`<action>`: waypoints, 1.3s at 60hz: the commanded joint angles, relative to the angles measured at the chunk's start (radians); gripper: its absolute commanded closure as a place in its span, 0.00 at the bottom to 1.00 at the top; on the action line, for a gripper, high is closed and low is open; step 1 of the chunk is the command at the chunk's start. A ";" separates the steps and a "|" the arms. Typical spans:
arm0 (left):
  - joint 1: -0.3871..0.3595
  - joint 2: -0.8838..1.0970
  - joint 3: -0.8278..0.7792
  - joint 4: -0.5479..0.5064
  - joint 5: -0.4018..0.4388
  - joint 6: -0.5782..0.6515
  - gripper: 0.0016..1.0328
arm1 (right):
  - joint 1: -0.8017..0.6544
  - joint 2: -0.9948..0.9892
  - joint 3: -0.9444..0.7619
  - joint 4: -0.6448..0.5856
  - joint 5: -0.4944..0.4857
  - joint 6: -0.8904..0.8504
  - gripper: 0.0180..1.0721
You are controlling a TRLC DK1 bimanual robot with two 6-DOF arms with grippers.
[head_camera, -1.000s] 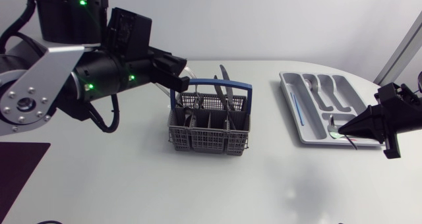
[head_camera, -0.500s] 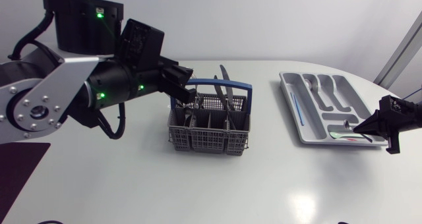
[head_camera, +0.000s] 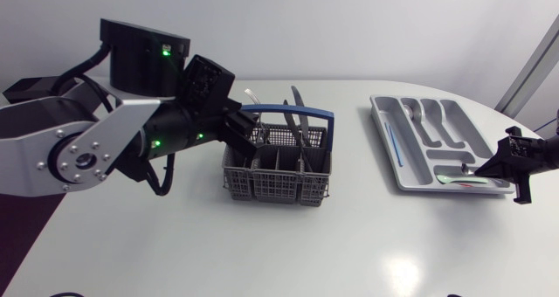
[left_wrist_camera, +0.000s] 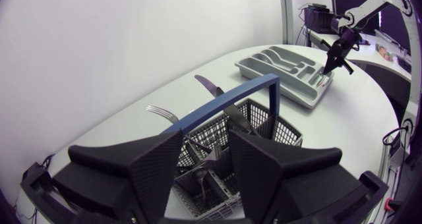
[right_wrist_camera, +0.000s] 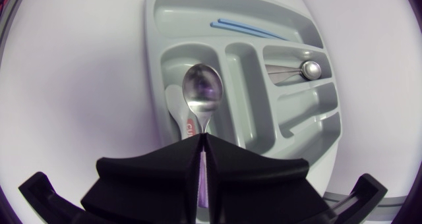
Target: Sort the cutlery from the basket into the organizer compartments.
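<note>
Spread apart, the fingers of the left claw (left_wrist_camera: 206,145) are hanging just above the left end of the grey basket (head_camera: 278,176), gripping nothing. The basket's blue handle (head_camera: 288,112) is arching just ahead of them. A fork (left_wrist_camera: 161,112) and a knife (head_camera: 296,100) are sticking up out of the basket. Over to the right, the grey organizer (head_camera: 377,113) is lying well apart from the basket, with a thin blue stick (head_camera: 395,146) sitting in its long left compartment. At its near end the right claw (right_wrist_camera: 201,141) is pinching the handle of a spoon (right_wrist_camera: 202,89), whose bowl is lying in or just over the crosswise compartment.
</note>
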 commanded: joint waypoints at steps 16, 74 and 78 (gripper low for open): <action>-0.021 0.052 -0.035 0.024 -0.001 0.039 0.53 | 0.039 0.081 -0.022 0.099 0.099 -0.069 0.94; -0.019 0.235 -0.160 0.416 -0.046 0.097 0.53 | 0.152 -0.223 -0.309 0.088 0.000 0.208 0.05; -0.016 0.240 -0.161 0.420 -0.046 0.097 0.53 | 0.152 -0.224 -0.318 0.091 -0.001 0.208 0.05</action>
